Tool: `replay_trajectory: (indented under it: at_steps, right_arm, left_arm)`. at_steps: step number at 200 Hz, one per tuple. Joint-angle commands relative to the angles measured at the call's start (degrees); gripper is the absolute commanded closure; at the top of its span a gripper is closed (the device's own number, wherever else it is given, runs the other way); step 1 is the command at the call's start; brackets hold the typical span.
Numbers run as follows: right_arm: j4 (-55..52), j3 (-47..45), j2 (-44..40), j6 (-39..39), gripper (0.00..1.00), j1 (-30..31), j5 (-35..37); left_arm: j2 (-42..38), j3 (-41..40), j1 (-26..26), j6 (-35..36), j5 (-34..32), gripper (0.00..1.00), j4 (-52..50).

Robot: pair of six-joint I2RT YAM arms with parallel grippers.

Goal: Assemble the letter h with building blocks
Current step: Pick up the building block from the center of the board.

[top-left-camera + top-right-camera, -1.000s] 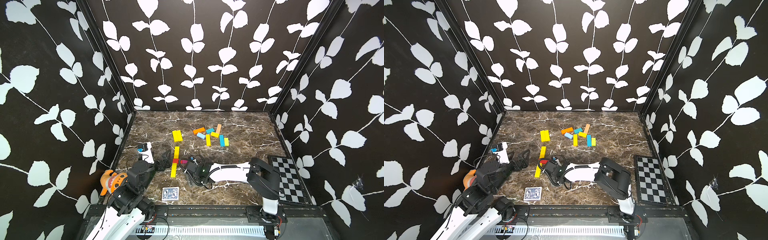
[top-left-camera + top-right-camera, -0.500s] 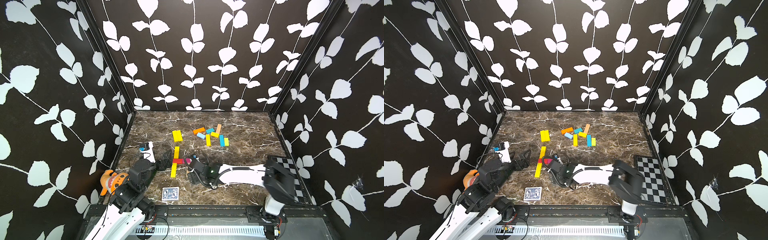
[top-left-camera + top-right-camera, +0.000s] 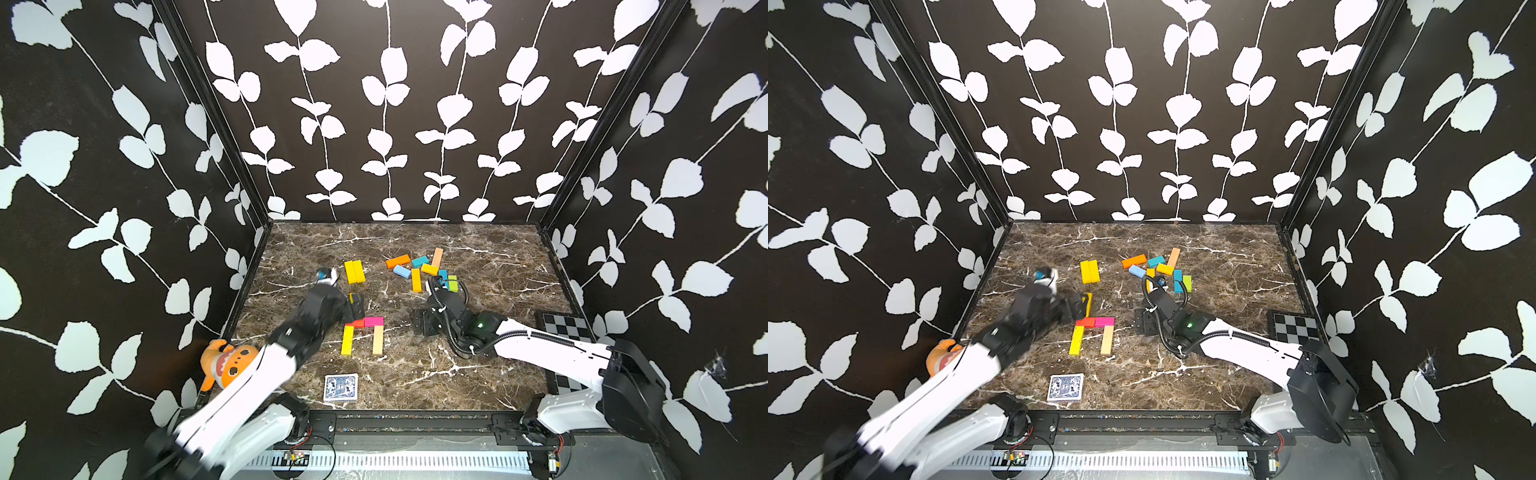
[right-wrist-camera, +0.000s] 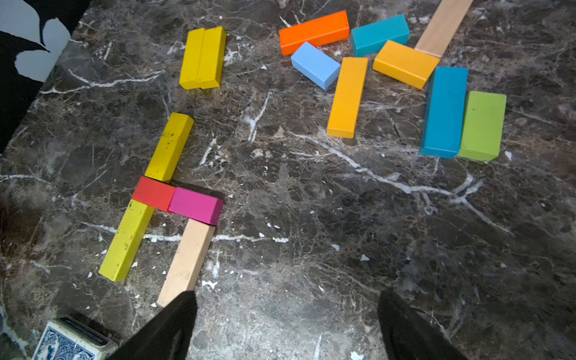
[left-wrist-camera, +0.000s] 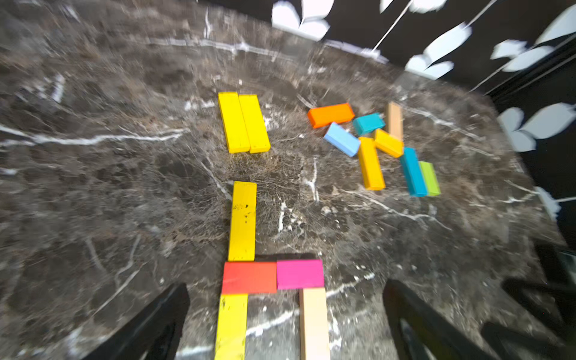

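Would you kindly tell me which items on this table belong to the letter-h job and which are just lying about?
Belong to the job: the letter h, laid out from yellow, red, pink and tan bars; the spare yellow pair; the loose cluster of blocks.
Just lying about: the blue-patterned card box; the orange plush toy; the checkerboard.

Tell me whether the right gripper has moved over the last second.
Yes: the right gripper has backed away from the pink block, toward the loose cluster of blocks, leaving a clear gap.

left arm (image 3: 249, 386): white shell, black wrist | right arm (image 3: 548, 353): white — black cable (image 3: 519, 332), green light (image 3: 481, 325)
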Motion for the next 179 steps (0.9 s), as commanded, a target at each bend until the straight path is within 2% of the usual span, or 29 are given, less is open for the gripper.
replay_trajectory:
  at_steps: [1,39,63,77,100,121,138,149,162,179]
  right_arm:
    - [1.0,-0.6,0.5,-0.6,0.1,-1.5,-2.8]
    - [2.3,-2.3,0.5,-0.8,0.1,-3.9,-6.0]
    - [4.5,-4.6,-0.2,-0.2,0.1,-4.7,-7.7]
    - [5.3,-5.7,-0.6,-0.2,0.1,-5.1,-8.3]
    - [6.4,-7.2,-1.1,0.1,0.1,-5.8,-9.0]
    - [6.8,-8.1,-1.2,0.2,0.1,-6.2,-9.7]
    - [7.3,-8.8,-1.7,0.3,0.1,-6.6,-9.8]
    - [7.4,-9.4,-2.2,0.2,0.1,-6.8,-9.8]
    - [7.8,-10.1,-2.7,0.2,0.1,-7.2,-9.7]
    - [8.4,-10.7,-2.9,0.2,0.1,-7.7,-9.6]
  left_arm:
    - [11.0,6.4,2.6,0.2,7.7,0.01,3.8]
    - [27.0,15.9,6.1,1.1,7.3,0.16,5.0]
    - [33.7,21.4,9.2,2.6,4.1,0.34,2.2]
    - [36.9,24.0,11.1,3.4,3.0,0.41,0.8]
    - [41.7,27.9,12.5,6.9,3.1,0.41,0.8]
    - [46.1,31.6,12.5,9.7,4.8,0.37,0.2]
    - [48.1,34.0,12.5,10.1,4.9,0.42,-2.9]
    - [47.7,33.0,12.4,10.2,6.4,0.42,-2.2]
    - [46.9,31.1,12.1,10.4,6.7,0.34,-2.1]
    - [46.5,29.3,11.6,10.7,6.0,0.35,-2.9]
